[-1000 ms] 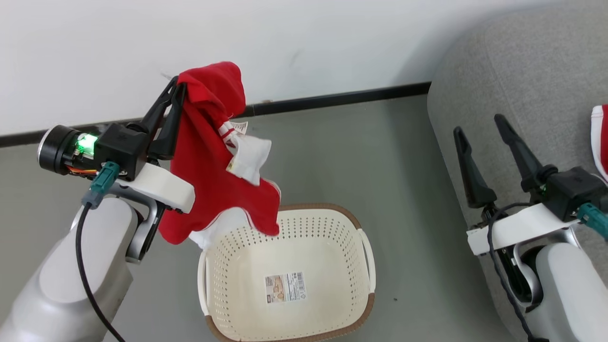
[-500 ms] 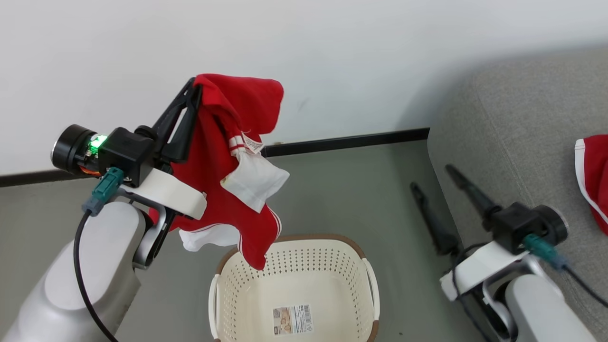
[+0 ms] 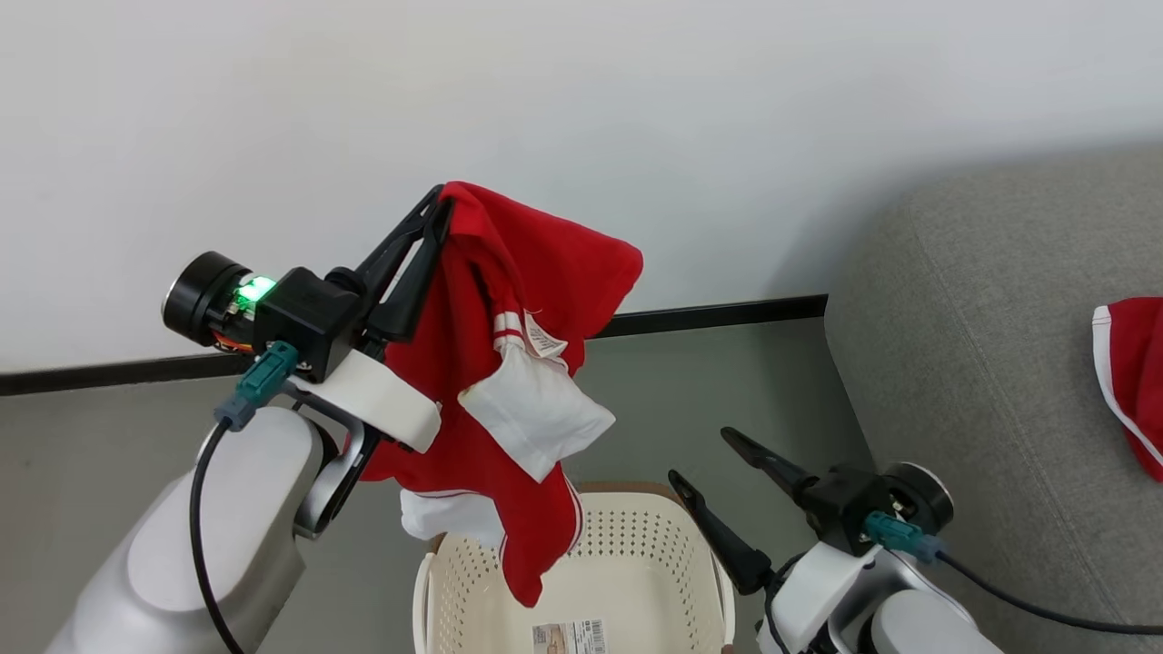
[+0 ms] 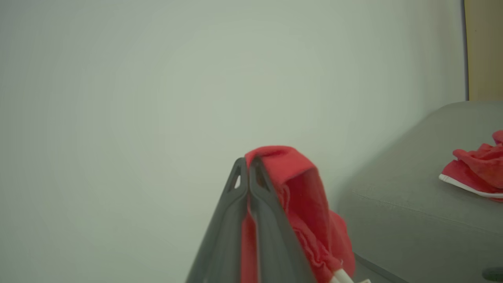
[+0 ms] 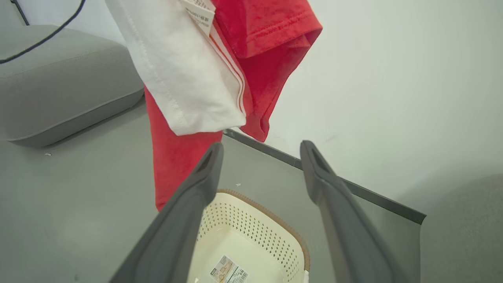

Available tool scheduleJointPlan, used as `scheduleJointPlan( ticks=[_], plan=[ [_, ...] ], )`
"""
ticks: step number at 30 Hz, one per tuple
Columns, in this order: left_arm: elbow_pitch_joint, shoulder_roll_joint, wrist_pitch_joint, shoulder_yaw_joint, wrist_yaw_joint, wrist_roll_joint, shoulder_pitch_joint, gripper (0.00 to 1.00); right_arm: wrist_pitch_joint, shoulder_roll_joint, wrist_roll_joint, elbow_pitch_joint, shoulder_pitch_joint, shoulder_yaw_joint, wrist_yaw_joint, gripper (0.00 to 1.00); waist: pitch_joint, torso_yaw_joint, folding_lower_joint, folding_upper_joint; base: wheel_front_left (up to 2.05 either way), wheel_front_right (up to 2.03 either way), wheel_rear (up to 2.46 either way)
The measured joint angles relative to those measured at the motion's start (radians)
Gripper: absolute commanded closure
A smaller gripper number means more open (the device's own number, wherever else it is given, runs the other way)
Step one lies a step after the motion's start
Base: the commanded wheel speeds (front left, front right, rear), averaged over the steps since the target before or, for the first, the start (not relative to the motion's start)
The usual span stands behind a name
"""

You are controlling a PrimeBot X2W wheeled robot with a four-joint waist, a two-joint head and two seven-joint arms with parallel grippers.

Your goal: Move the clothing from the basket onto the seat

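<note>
Over the basket (image 3: 636,543): red garment (image 3: 545,263) hangs with its long axis vertical, lower tip pointing down at the basket's mouth.
Left hand (image 3: 442,194): clamped on the garment's top fold.
Right hand (image 3: 700,455): fingers spread wide, empty.
Writing: white tag (image 3: 543,337) and barcode sticker (image 3: 568,637), both unreadable.
Sofa (image 3: 981,345): second red garment (image 3: 1134,381) lies on it.

The left gripper (image 4: 247,163) had its 2 fingers pressed together on a red garment (image 4: 304,192), which draped over the tips and hung to the right. Farther right, a second red garment (image 4: 477,173) with white trim lay on the grey seat (image 4: 404,204), against a pale wall (image 4: 157,98).
</note>
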Motion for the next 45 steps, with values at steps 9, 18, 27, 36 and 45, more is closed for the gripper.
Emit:
scheduleJointPlan(
  ticks=[9,18,27,36,45],
  plan=[
    [-0.042,-0.015,0.024,-0.023,-0.009,0.001,-0.001,1.00,0.000,-0.003,0.021,0.032,-0.076,0.070,0.000,0.00,-0.014,0.022,0.0000,0.0000,0.00,0.00,0.00],
    [-0.066,-0.038,0.035,-0.043,-0.010,0.001,-0.007,1.00,-0.001,-0.041,-0.002,0.092,-0.157,0.198,0.000,0.00,-0.018,0.045,0.0000,0.0000,0.00,0.00,0.00],
    [-0.075,-0.066,0.055,-0.071,-0.018,0.001,-0.019,1.00,-0.001,-0.051,0.007,0.163,-0.254,0.287,0.000,0.00,-0.019,0.072,0.0000,0.0000,0.00,0.00,0.00],
    [-0.077,-0.086,0.069,-0.095,-0.019,0.001,-0.020,1.00,-0.004,-0.006,0.088,0.255,-0.283,0.383,0.000,0.00,-0.023,0.101,0.0000,0.0000,0.00,0.00,0.00],
    [-0.078,-0.107,0.085,-0.114,-0.027,0.001,-0.025,1.00,-0.021,0.041,0.124,0.331,-0.361,0.431,0.000,0.00,-0.027,0.131,0.0000,0.0000,0.00,0.00,0.00]
  ],
)
